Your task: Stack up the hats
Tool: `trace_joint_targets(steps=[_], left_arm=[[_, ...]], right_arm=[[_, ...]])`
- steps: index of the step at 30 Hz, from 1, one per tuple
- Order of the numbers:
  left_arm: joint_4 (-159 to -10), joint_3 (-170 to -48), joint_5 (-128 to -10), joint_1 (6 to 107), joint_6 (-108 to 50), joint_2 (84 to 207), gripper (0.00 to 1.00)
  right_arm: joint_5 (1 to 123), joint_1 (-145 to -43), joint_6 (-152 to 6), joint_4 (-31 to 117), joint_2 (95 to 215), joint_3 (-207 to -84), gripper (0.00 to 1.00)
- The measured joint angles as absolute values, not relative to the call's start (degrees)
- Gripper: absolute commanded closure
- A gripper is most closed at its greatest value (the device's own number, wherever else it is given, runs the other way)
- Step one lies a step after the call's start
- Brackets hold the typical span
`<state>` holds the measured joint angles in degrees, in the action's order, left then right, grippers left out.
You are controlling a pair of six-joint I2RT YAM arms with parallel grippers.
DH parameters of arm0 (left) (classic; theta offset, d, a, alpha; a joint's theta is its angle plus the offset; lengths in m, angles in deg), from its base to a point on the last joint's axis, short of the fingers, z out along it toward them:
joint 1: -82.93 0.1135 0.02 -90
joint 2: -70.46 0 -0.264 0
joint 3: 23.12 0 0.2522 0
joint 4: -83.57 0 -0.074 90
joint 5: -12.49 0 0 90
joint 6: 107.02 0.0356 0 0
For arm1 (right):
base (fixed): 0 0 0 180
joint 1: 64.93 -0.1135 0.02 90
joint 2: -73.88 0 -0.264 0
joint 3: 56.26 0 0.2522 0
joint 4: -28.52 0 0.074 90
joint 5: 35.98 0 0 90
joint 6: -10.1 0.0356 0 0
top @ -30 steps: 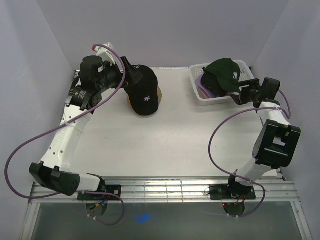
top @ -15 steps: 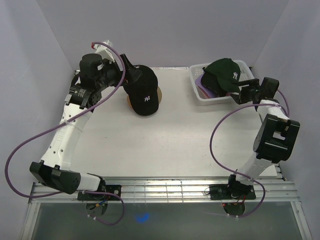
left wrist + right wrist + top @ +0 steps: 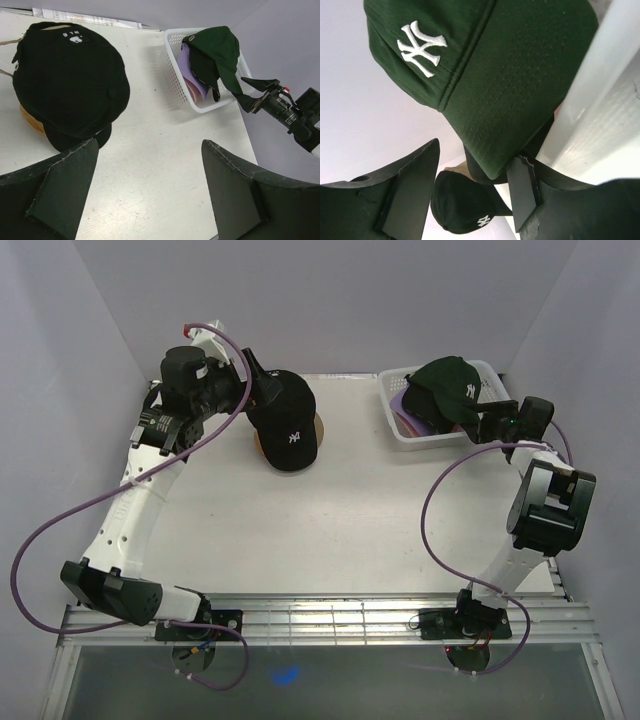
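White basket [image 3: 425, 439] holds green cap [image 3: 455, 382], lavender cap [image 3: 186, 70]; left pincer [image 3: 150, 145], right pincer [image 3: 477, 152] apart

Black fabric baseball cap [image 3: 285, 420], 10 o'clock: plain black crown, white embroidered logo on front, small white stitched mark on rear panel.
Round tan hat beneath: warm orange-brown, no pattern.
Dark green fabric baseball cap [image 3: 452, 383], 1 o'clock: deep forest green, white interlocking-letter logo, fine grid weave visible close up.
Lavender fabric cap [image 3: 404, 400] under it: pale purple, plain.
Pink fabric cap [image 3: 192, 91] lower still: dusty rose sliver only.
White plastic mesh basket [image 3: 420, 437]: uniform white, small square-hole lattice.
Flat white tabletop [image 3: 330, 520]: plain.
Purple cables [image 3: 422, 525] along white-and-black robot arms [image 3: 130, 520].
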<state>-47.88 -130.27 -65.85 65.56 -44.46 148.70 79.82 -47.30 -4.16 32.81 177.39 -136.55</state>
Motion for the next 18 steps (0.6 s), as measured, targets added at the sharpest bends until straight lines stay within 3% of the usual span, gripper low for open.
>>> trace_joint_targets(steps=[3,8,11,12,13,18], left_arm=[[-47.5,-130.3,-66.2,65.6,-44.4,148.9,0.06],[-46.6,-130.5,-66.7,65.6,-44.4,149.0,0.06],[-46.1,-131.1,-67.3,65.6,-44.2,149.2,0.06],[-46.1,-131.3,-67.4,65.6,-44.2,149.2,0.06],[-45.9,-131.5,-67.6,65.6,-44.1,149.3,0.06],[-45.5,-132.0,-68.0,65.6,-44.0,149.5,0.06]], right_arm=[[79.7,-47.3,-3.0,30.2,177.5,-136.0,0.4],[79.7,-47.3,-0.6,25.4,179.6,-135.7,0.49],[79.7,-47.3,1.3,22.0,181.7,-135.0,0.66],[79.9,-47.3,2.1,21.0,182.2,-134.7,0.82],[80.1,-47.3,2.6,20.0,182.9,-134.6,0.9],[81.7,-47.3,6.6,11.0,184.4,-134.7,0.92]])
